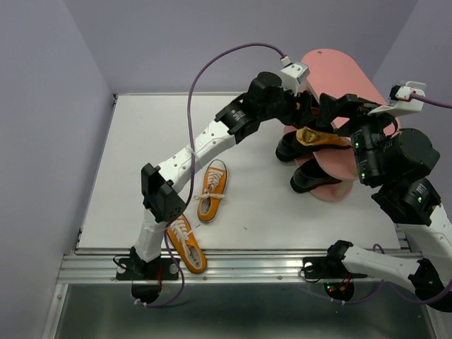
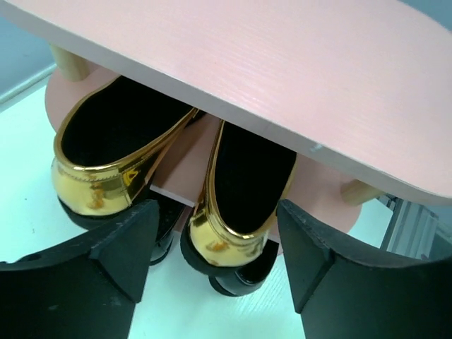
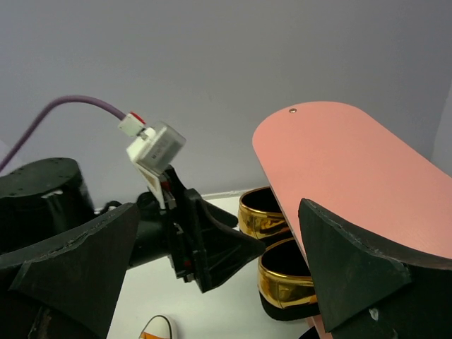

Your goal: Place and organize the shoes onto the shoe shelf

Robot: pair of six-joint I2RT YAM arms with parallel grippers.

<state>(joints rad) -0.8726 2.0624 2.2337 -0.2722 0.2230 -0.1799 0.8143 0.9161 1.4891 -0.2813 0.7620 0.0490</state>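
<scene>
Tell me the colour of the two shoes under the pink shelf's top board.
Shiny gold, with black insides. The loafers show best in the left wrist view.

Plain lavender-grey walls [image 1: 176, 42] enclose a white surface [image 1: 254, 212] on three sides; an aluminium rail [image 1: 240, 265] runs along its near edge.

No text, brand or number can be read anywhere (not even on the gold loafers [image 2: 224, 240]).
</scene>
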